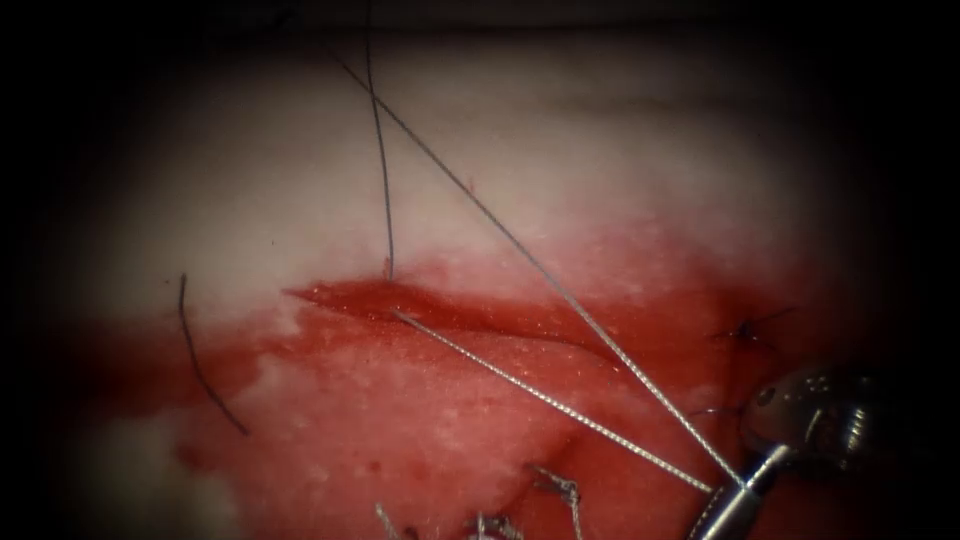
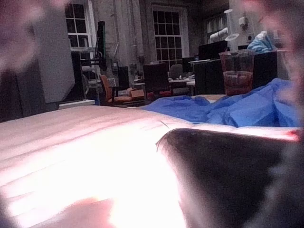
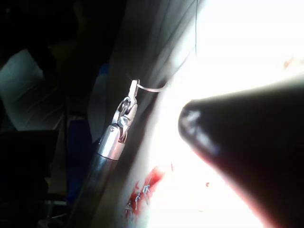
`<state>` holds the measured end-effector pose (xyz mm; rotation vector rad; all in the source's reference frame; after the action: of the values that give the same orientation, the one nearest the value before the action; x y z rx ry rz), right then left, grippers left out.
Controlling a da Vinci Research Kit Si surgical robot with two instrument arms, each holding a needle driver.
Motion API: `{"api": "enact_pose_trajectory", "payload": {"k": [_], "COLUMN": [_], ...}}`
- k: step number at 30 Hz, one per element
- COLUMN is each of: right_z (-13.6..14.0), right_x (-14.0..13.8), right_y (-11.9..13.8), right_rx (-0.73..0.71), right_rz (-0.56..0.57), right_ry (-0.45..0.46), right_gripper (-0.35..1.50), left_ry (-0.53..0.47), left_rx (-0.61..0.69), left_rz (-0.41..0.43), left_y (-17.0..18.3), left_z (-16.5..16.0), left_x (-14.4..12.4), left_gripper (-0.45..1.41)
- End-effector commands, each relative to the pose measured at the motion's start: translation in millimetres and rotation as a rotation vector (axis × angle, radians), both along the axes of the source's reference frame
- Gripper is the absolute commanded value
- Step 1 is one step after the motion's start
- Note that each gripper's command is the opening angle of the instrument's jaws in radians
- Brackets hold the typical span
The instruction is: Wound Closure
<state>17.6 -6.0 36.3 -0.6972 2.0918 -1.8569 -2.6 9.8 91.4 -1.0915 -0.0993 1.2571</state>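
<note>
The tissue (image 1: 600, 170) carries a horizontal cut (image 1: 450, 310) with red fluid (image 1: 400, 420) around and below it. My right tool (image 1: 738, 488) sits at the lower right, below the cut's right end, jaws shut on the thread (image 1: 560, 290). From the jaws one taut strand runs up and left across the cut. A second strand (image 1: 540, 398) goes to the cut's lower lip. A dark strand (image 1: 382, 160) rises from the upper lip. In the right wrist view the tool (image 3: 134, 85) grips the curved needle (image 3: 154, 89). The tissue (image 2: 71, 152) is brightly lit in the left wrist view.
A loose cut end of thread (image 1: 205, 365) lies left of the cut. A dark knot (image 1: 745, 330) sits at the cut's right end. Several stitches (image 1: 560, 490) lie along the lower edge, also seen as stitches (image 3: 138, 197) by the shaft. A dark shaft (image 2: 228, 180) and blue drape (image 2: 237, 107) appear.
</note>
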Motion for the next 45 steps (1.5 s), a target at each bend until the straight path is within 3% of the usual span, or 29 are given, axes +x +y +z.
{"api": "enact_pose_trajectory", "payload": {"k": [1, 7, 15, 24, 31, 34, 35, 36, 39, 40, 41, 44, 45], "right_z": [-1.3, -3.8, -4.9, -5.8, -5.8, -5.8, -5.8, -5.6, -5.4, -5.3, -5.2, -5.0, -5.0], "right_x": [-1.0, -6.7, -11.9, -15.6, -18.3, -18.8, -18.6, -17.3, -15.8, -14.7, -13.9, -10.9, -9.9], "right_y": [1.2, 1.1, 1.4, 1.5, 1.4, 1.9, 2.4, 4.3, 6.4, 7.9, 9.0, 12.4, 13.3], "right_rx": [0.005, 0.045, 0.053, 0.037, 0.021, -0.014, -0.063, -0.215, -0.327, -0.376, -0.407, -0.463, -0.472], "right_rz": [-0.004, -0.041, -0.011, 0.057, 0.066, 0.080, 0.106, 0.210, 0.314, 0.358, 0.393, 0.538, 0.572], "right_ry": [-0.026, -0.157, -0.259, -0.320, -0.421, -0.454, -0.410, -0.284, -0.231, -0.227, -0.239, -0.325, -0.352], "right_gripper": [-0.35, -0.35, -0.35, -0.35, -0.35, -0.35, -0.35, -0.35, -0.27, 0.09, 0.19, 0.27, 0.17], "left_ry": [0.025, 0.193, 0.284, 0.237, 0.262, 0.217, 0.189, 0.076, -0.004, -0.030, -0.067, -0.184, -0.225], "left_rx": [-0.015, -0.073, -0.064, -0.020, 0.007, 0.021, 0.030, 0.090, 0.126, 0.132, 0.140, 0.157, 0.162], "left_rz": [-0.009, -0.014, -0.043, 0.012, -0.009, 0.026, 0.046, 0.076, 0.108, 0.124, 0.139, 0.181, 0.205], "left_y": [1.5, 1.8, 1.8, 1.3, 1.2, 1.1, 1.1, 0.7, 0.2, -0.1, -0.4, -1.3, -1.5], "left_z": [-0.9, -0.1, 0.9, 2.1, 2.4, 2.4, 2.3, 2.1, 1.9, 1.7, 1.5, 0.6, 0.3], "left_x": [0.2, 1.9, 3.4, 2.6, 2.9, 2.6, 2.3, 1.2, -0.2, -0.9, -1.9, -4.3, -5.0], "left_gripper": [-0.45, -0.45, -0.45, -0.45, -0.45, -0.45, -0.45, -0.45, -0.45, -0.45, -0.45, -0.45, -0.45]}}
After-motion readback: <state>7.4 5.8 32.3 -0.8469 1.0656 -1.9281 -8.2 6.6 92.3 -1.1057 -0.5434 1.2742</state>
